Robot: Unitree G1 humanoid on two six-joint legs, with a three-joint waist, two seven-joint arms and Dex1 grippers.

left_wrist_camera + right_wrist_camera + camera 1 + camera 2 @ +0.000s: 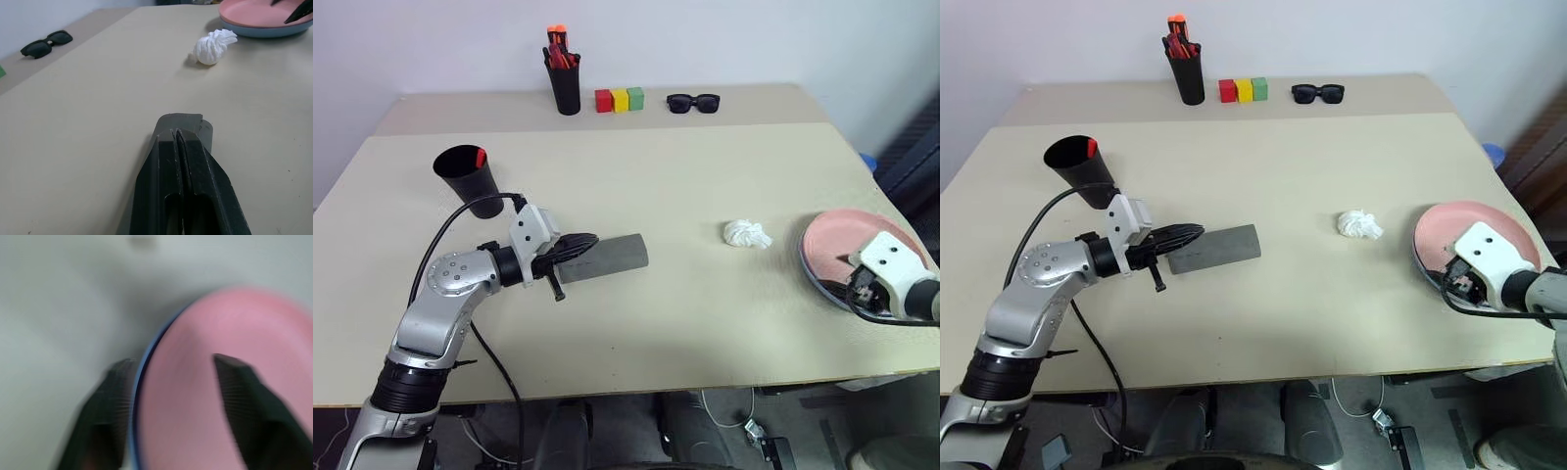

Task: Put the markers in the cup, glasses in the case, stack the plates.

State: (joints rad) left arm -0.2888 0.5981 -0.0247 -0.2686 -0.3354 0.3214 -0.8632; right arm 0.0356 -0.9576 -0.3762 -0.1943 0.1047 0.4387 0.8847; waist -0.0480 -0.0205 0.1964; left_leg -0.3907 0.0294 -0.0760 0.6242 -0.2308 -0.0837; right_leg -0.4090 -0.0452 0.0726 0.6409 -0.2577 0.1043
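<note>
Right wrist view shows your right gripper point(173, 382) spread open astride the rim of the pink plate point(230, 357), stacked on the blue plate point(138, 382). Left gripper point(570, 245), clenched empty, hovers over the closed case point(607, 257); judge stacking done and withdraw.

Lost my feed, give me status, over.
Left gripper shut, over the closed case. Right gripper open, straddling the stacked plates. Cup holds a marker. Tissue wad lies clear.

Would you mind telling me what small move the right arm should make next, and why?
Probably lift the right gripper clear of the plates: its open fingers straddle the rim of the pink plate, which already sits stacked on the light blue plate, so that step looks done.
</note>
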